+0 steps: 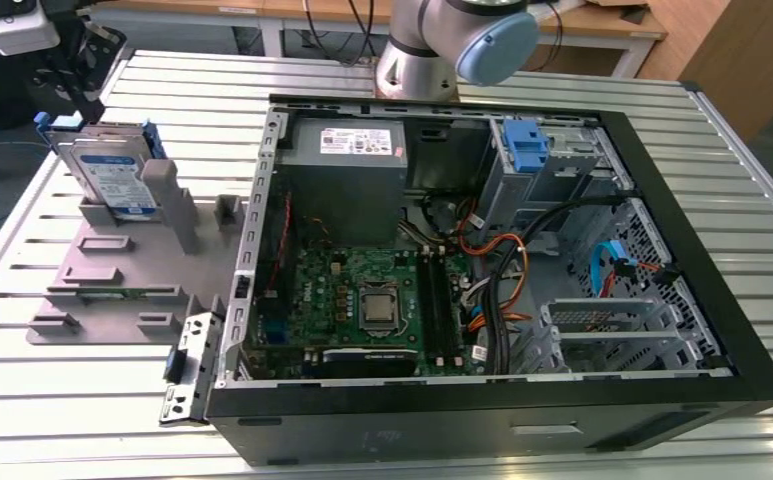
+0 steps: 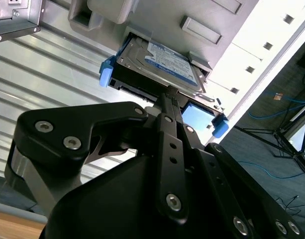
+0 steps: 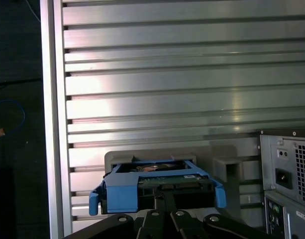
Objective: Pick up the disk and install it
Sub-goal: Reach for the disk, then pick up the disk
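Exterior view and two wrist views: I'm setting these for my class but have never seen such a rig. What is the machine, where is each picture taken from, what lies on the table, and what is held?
The machine is a robot arm ending in a gripper. The exterior view comes from a camera off the arm, looking down on a slatted metal table. On it lies an open computer case. At the exterior view's left a grey holder props up the disk, a silver drive with blue rails. Both wrist views come from cameras riding on the arm. In the second wrist view the gripper is right at the disk's edge; whether it grips I cannot tell. The disk sits in its holder, not installed.
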Action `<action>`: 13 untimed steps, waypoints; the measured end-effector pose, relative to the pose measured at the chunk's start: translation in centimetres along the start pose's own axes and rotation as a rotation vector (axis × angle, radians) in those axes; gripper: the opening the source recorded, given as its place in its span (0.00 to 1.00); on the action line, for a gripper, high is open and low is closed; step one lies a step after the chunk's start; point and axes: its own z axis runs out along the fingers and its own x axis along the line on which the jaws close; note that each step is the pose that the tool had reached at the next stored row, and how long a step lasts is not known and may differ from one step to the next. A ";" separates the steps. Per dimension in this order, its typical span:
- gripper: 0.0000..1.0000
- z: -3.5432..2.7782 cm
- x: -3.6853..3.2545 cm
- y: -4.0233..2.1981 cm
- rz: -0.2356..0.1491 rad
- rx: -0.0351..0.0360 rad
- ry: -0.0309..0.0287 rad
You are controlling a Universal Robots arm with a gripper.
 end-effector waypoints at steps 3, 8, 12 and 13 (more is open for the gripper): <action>0.11 0.01 0.02 0.00 0.000 0.0001 0.0002; 0.11 0.07 0.09 -0.01 0.000 0.0001 0.0001; 0.11 0.60 0.70 -0.08 0.000 0.0000 0.0001; 0.11 0.60 0.70 -0.08 0.000 0.0001 0.0002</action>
